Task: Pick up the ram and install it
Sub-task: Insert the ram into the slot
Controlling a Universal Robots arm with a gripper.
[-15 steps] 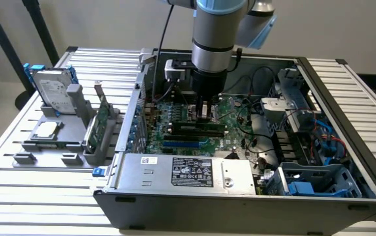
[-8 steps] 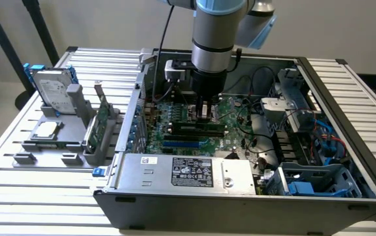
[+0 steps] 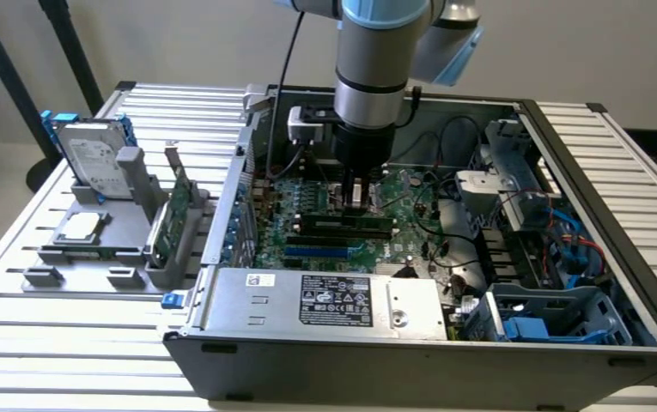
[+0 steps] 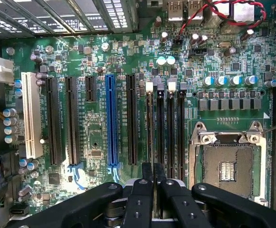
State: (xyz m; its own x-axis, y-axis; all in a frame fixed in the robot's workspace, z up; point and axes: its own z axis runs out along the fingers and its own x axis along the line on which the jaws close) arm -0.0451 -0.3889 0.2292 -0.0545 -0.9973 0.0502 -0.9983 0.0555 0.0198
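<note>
The long, thin green ram stick with dark chips (image 3: 345,225) is standing on its edge in the black memory slots (image 4: 171,128), in the middle of the green motherboard (image 3: 305,245). Your black two-finger gripper (image 3: 357,204) is hanging right over the stick, and its fingers are pinching almost together at the stick's top edge. You cannot tell from here if they are squeezing the stick or just touching it. Things could be going wrong in a few ways. If the stick is leaning even a little, pushing down could be bending it or scraping the slot. If it is sitting over the wrong groove, or is turned the wrong way round, it is not going in, and hard pushing could be cracking the board. The small white latches (image 4: 150,86) at the slot ends may not be clicking shut, so the stick may only be looking done. The shiny square metal chip socket (image 4: 227,166) is sitting just beside the slots, and a sideways slip could be bumping it.
</note>
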